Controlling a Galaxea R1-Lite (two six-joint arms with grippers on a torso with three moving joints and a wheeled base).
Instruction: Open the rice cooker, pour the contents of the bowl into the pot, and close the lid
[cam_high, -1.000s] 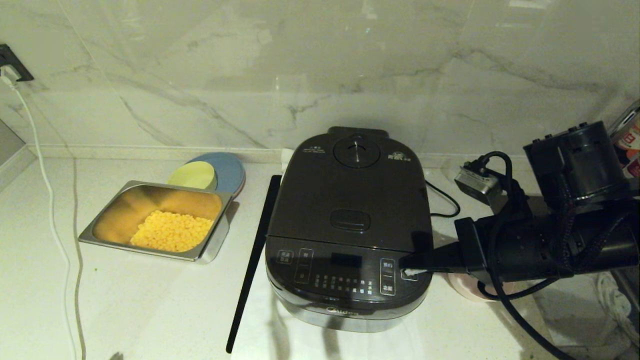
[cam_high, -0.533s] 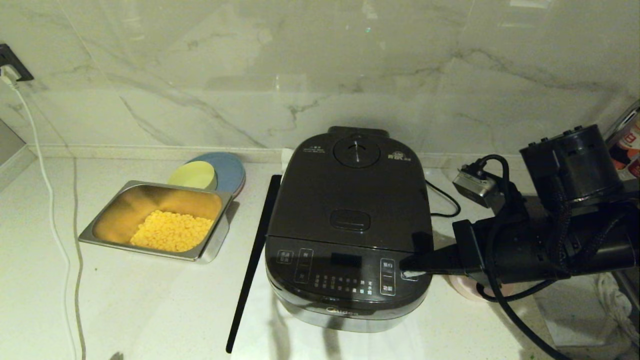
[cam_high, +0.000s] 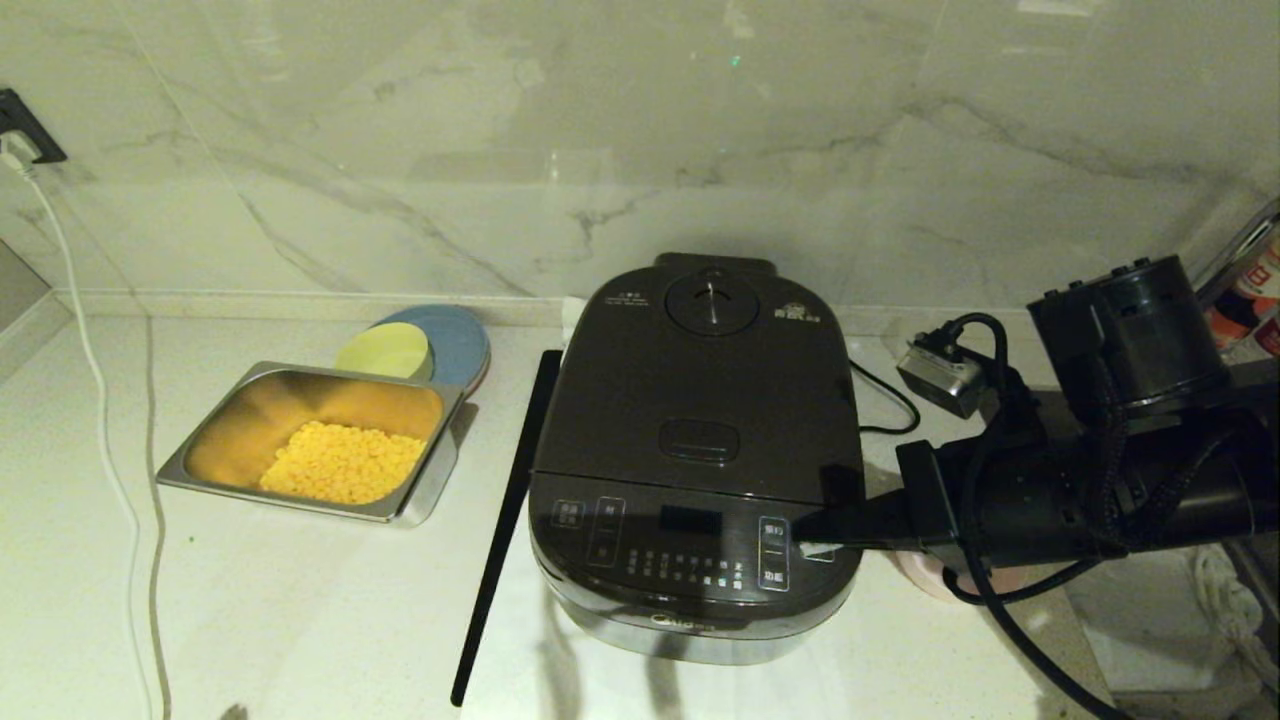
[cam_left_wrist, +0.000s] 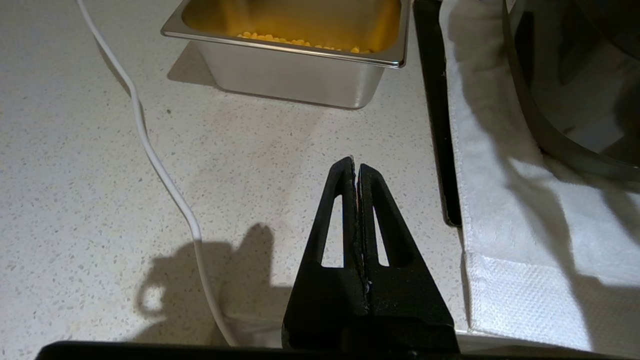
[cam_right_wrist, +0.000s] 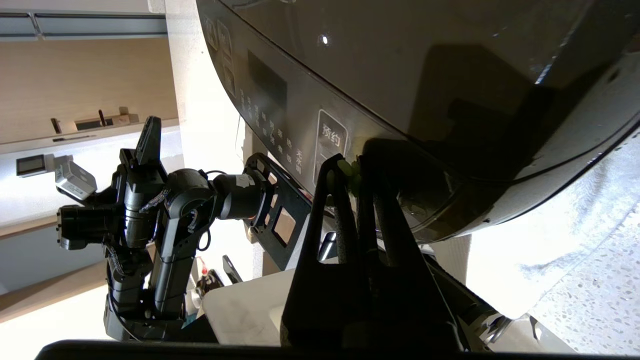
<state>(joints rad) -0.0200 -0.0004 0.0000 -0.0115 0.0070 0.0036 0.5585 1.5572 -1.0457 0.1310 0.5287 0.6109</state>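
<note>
The rice cooker, glossy black, sits mid-counter on a white cloth, its lid down. We see our right gripper, fingers pressed together, at the front panel's right edge. The left gripper hangs shut above the counter. Farther left, a steel tray holds corn.

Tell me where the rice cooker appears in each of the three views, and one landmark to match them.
Head view: rice cooker at centre, lid shut.
Left wrist view: only its dark curved side, at the upper right corner.
Right wrist view: fills the upper part, just beyond the right hand.
Shared landmark: the white cloth under it.
</note>
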